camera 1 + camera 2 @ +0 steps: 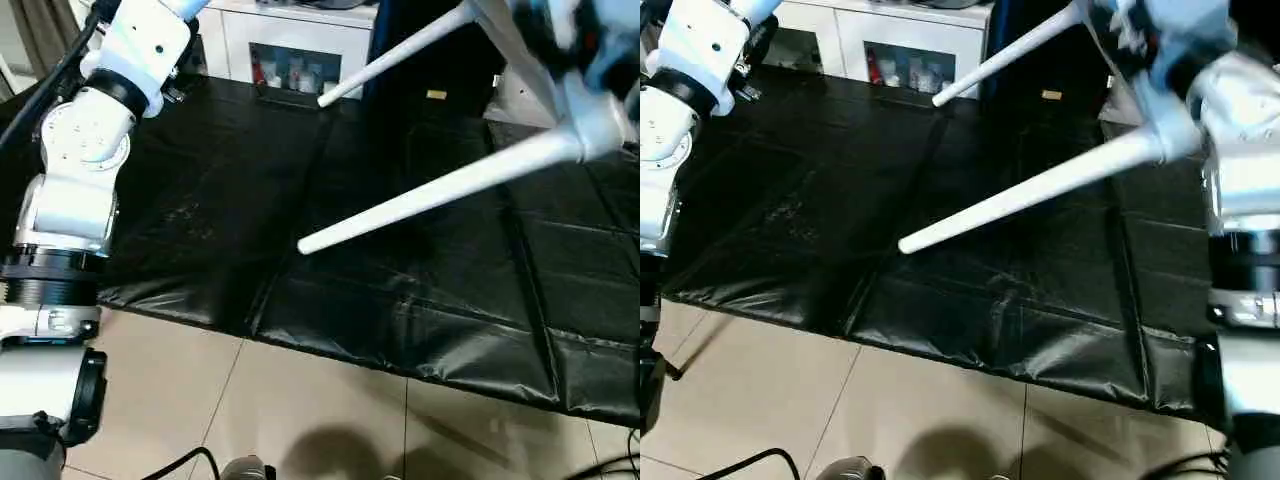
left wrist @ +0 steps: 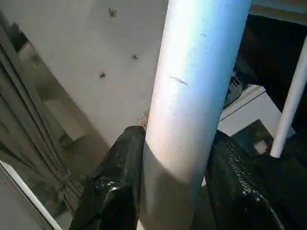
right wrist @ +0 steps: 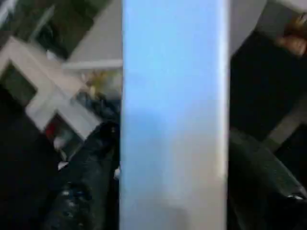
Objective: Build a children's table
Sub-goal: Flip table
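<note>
Item: table, legs fitted. We are lifting it over the black mat [image 1: 400,330], near leg [image 1: 440,195] and far leg [image 1: 395,52] jutting left. Left gripper [image 2: 175,191] clamping a leg; right gripper [image 3: 172,191] straddling another, grip uncertain. Next: turning it upright.

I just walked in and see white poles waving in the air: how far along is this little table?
Seemingly well along: two long white tapered round legs jut out over the black mat, apparently already attached. In hand: the left claw straddles a white leg, and another white leg lies between the right claw's fingers. Left: any remaining legs and standing it upright; the top is hard to make out.
</note>
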Motion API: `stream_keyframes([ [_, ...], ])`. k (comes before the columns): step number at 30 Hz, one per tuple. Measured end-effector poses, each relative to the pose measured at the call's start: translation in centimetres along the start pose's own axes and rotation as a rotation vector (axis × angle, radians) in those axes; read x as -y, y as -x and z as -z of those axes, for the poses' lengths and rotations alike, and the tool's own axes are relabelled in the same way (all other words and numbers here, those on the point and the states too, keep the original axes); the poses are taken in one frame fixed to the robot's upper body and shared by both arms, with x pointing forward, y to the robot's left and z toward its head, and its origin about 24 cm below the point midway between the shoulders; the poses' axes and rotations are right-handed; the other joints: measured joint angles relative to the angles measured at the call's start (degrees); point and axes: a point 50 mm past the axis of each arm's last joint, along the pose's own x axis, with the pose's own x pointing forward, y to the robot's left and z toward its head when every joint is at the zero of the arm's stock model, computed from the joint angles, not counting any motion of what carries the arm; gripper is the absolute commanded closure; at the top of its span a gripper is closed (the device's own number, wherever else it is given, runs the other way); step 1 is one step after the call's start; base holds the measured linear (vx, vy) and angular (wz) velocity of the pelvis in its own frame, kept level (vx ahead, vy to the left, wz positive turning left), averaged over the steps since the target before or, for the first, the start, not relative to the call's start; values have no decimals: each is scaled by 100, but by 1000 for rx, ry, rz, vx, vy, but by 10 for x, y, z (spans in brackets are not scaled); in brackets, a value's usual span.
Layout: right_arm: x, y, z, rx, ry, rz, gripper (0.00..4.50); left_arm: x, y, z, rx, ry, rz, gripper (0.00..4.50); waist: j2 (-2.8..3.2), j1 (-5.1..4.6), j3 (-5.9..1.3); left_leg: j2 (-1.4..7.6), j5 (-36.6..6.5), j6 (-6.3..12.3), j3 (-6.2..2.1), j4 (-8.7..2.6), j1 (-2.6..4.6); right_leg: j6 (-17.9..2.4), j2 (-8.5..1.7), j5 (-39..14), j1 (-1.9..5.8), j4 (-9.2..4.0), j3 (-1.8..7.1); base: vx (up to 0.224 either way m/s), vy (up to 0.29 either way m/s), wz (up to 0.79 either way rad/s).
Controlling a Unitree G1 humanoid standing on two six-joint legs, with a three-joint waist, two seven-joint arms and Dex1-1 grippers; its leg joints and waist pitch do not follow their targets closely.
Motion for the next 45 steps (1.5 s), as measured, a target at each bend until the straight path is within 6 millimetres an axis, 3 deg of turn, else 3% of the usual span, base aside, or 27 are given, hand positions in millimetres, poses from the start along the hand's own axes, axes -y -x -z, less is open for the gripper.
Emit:
stream_keyframes([
  [6,2,0,-15,237,-135,98,28,4,3,6,-18,53,-3,291,-4,30,1,6,5,6,0,1,-30,1,0,6,-22,-2,-8,0,0,0],
  [12,-1,6,-40,465,-307,89,1,6,6,11,-31,94,-3,294,-5,46,0,23,24,79,5,61,-200,-2,3,17,-164,20,-17,0,0,0],
  [14,-5,17,-68,621,-323,50,0,7,9,19,-55,99,-10,296,-9,24,-8,29,15,92,14,65,-191,-2,2,17,-161,19,-17,0,0,0],
  [16,-17,26,-77,687,-345,12,0,6,12,22,-68,95,-13,297,-20,-16,-16,38,13,89,15,64,-131,-1,6,18,-107,2,-22,0,0,0],
  [21,-54,31,-52,586,-455,-75,0,8,16,30,-97,95,-10,298,-7,-59,-7,36,8,26,16,58,-20,37,4,20,-2,-15,-16,-21,2,-2],
  [27,-65,38,-50,520,-500,-105,0,10,19,36,-122,98,-11,298,-18,-98,-14,36,15,14,13,49,30,41,3,21,39,-16,-16,-9,1,-1],
  [33,-101,53,3,218,-601,-130,0,8,24,39,-126,103,-23,298,-24,-165,-19,34,15,14,12,38,29,46,3,29,50,-37,-16,0,0,0],
  [35,-119,70,27,114,-698,-116,0,11,30,40,-116,111,-15,298,-41,-158,-54,33,13,14,11,22,38,43,3,38,60,-47,-18,0,0,0],
  [38,-143,86,57,-42,-799,-111,0,10,33,42,-120,121,-22,298,-22,-149,-50,29,11,11,12,6,17,24,3,49,43,-56,-19,0,0,0],
  [45,-166,112,78,-121,-892,-64,0,17,39,50,-142,148,-14,300,-26,-104,-56,29,11,10,10,-19,32,47,4,44,65,-99,-25,0,0,0],
])
